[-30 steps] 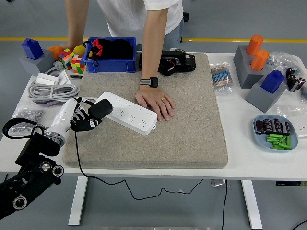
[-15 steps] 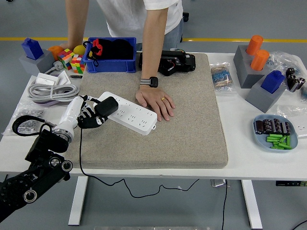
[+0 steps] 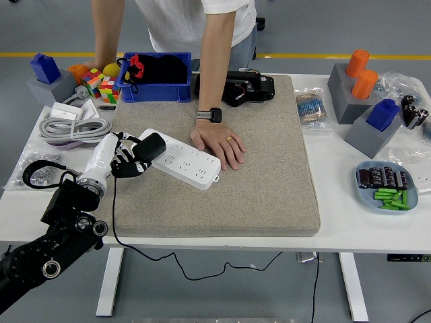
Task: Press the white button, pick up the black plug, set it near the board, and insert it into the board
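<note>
Now the left hand is holding the boxy black plug over the long white board on the grey felt mat.

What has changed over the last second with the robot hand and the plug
The left hand, shut on the black plug, has carried it up and a little toward the right, so the plug now sits over the left end of the white power strip. The power strip has not shifted, and the person's hand still lies flat on the mat beside its right end.
</note>
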Controlling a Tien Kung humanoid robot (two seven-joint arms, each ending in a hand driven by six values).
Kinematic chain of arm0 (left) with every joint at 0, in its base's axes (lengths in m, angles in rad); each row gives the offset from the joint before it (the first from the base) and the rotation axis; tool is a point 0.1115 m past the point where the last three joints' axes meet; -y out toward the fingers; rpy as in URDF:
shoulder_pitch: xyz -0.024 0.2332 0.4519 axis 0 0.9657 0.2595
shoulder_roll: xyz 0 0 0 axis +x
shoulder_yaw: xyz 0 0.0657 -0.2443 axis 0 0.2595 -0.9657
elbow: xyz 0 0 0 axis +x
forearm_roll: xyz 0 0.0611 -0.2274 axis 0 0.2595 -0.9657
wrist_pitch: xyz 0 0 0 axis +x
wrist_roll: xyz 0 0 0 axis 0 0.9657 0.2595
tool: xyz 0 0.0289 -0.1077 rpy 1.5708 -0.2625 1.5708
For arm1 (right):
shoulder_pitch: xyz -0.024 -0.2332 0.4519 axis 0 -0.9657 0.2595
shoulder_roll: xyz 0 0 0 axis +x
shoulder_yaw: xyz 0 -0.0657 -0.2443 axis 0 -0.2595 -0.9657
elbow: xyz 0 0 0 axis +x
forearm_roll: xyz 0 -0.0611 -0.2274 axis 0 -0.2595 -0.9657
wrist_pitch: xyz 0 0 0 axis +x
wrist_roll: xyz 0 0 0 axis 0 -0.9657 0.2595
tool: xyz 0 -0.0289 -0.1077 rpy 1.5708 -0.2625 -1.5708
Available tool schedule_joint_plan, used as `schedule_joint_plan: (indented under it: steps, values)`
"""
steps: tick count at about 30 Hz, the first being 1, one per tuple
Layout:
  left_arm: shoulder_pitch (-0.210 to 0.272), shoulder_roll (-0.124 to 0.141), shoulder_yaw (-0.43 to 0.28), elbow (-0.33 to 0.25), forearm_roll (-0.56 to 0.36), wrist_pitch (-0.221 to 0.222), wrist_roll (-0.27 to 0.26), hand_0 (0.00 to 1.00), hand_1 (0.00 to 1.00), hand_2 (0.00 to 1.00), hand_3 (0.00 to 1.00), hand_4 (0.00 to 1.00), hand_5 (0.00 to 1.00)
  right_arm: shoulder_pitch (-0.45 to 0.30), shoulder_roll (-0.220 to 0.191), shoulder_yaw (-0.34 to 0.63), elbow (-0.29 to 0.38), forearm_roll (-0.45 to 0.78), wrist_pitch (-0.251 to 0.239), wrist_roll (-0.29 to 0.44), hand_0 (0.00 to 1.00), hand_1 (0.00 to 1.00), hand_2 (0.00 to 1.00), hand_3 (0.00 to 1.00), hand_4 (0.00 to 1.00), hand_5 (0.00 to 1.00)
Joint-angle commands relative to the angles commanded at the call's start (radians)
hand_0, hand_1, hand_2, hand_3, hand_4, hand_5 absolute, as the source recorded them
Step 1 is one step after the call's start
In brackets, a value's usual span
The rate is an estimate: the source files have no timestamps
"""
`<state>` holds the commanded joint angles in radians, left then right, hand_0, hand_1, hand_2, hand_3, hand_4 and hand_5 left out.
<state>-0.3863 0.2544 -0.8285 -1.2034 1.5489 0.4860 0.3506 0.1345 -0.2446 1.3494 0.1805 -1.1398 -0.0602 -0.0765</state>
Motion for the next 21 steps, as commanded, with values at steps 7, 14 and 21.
schedule_joint_plan:
  steps: [7,14,21]
  values:
    - [0.0,-0.004,0.005,0.011,0.002,0.0,0.007,0.149,0.215,0.244,0.453,0.655,0.002,-0.001,-0.001,-0.005,0.0,0.0,0.0,0.0,0.621,0.576,0.57,0.578,0.646,0.384]
    - [0.002,-0.006,0.007,0.016,0.003,-0.002,0.019,0.149,0.214,0.243,0.454,0.656,0.002,-0.002,-0.002,-0.009,0.0,0.002,0.0,0.0,0.621,0.576,0.571,0.578,0.646,0.384]
    - [0.001,-0.005,0.007,0.019,0.007,-0.003,0.039,0.147,0.212,0.242,0.451,0.655,0.002,-0.001,-0.002,-0.008,0.001,0.002,0.0,0.0,0.62,0.576,0.57,0.579,0.645,0.382]
